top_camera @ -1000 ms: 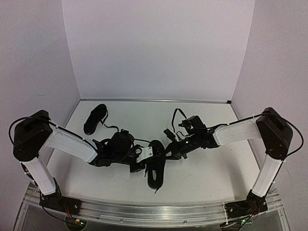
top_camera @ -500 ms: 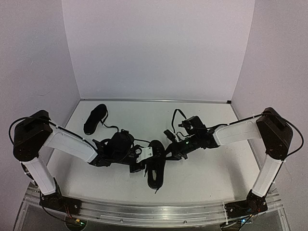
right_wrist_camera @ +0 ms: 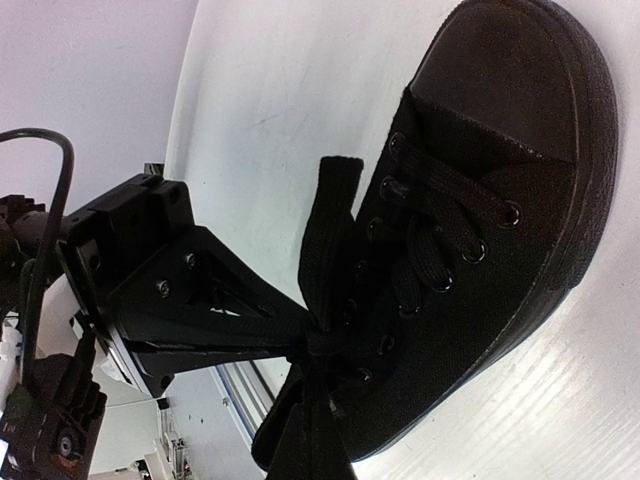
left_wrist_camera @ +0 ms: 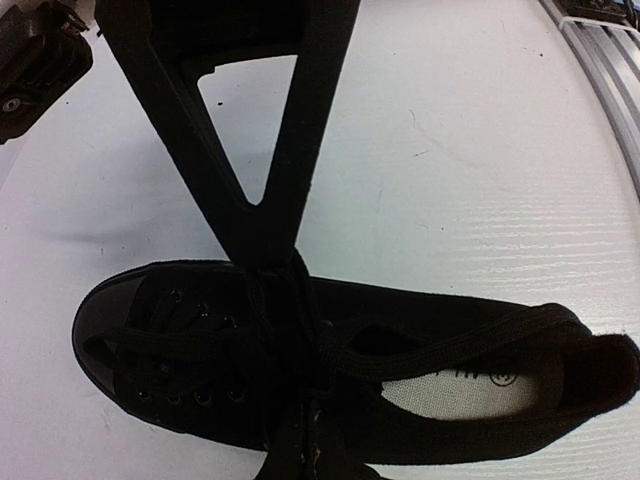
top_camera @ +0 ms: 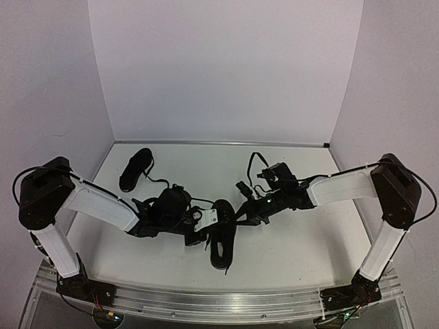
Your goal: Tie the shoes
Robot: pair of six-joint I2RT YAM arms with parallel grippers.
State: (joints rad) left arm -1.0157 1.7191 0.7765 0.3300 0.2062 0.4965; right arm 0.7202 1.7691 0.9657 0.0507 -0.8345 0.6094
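So far, on the white table [top_camera: 295, 253], one small black low-cut canvas shoe [top_camera: 136, 168] lies apart at the far left with a lace trailing, while its twin [top_camera: 222, 243] sits near centre between my arms. My left gripper [left_wrist_camera: 272, 250] is pinched tight on the twin's thin black laces [right_wrist_camera: 440, 240] at mid-tongue; my right gripper [right_wrist_camera: 312, 385] seems closed there too. No finished bow shows on either, so I judge most tying remains.

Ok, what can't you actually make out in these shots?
- Near shoe: laces covered by both grippers in the top view.
- Left gripper, left wrist view: any pinched lace is lost, black on black.
- Right gripper, right wrist view: fingertips lost in the black laces.
- Far shoe, top view: laces too small to read.
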